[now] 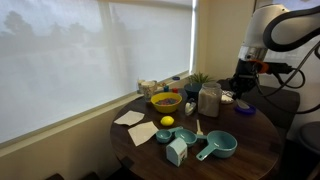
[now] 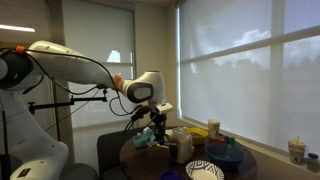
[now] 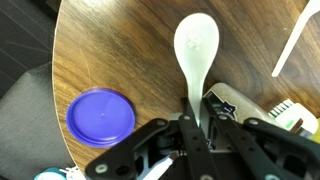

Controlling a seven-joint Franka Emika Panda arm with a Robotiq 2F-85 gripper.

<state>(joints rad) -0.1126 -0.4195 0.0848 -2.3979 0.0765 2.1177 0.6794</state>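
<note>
While the round wooden table (image 1: 250, 150) carries a yellow bowl (image 1: 165, 101) whose contents are too small to make out, a clear jar (image 1: 209, 99) of pale stuff and teal measuring cups (image 1: 222, 146), the gripper (image 3: 197, 118) hangs near its edge, fingers closed tight on the handle of a white spoon (image 3: 197, 45). Only the wrist view shows the spoon clearly: its long axis runs straight out from the claw, bowl end leading, over bare wood beside a purple lid (image 3: 100, 113).
</note>
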